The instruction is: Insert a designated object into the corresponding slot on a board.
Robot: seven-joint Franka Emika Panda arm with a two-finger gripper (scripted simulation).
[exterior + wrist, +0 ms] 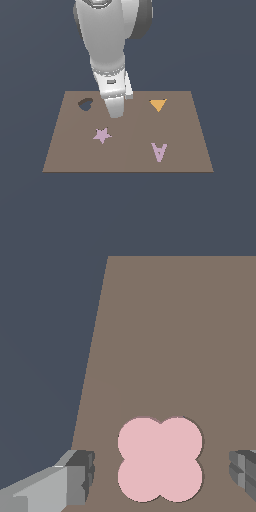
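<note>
Two grey fingers frame the wrist view, spread wide with the pale-pink flower piece lying flat on the board between them, touching neither; the gripper holds nothing. The piece has four rounded lobes and looks thin, stiff and light, probably smooth-faced, so it will likely slide if nudged from one side only. A sensible hold is across two opposite sides, pads meeting either the outer curves of the lobes or the notches between them; the notches would keep it from turning in the grip. Being so flat, it offers only a low edge, so the fingers would need to come down almost to the board before they close. Beside the piece the board's edge gives way to dark blue-grey ground. In the exterior view, the nearest things on the board are the lilac letter A and the lilac star, well apart from each other. Further back the arm comes down over the board's far middle, hiding the piece beneath it. Towards the far edge lie the orange triangle on the exterior view's right and a dark lobed hole on its left, which is the only open cut-out in sight.
</note>
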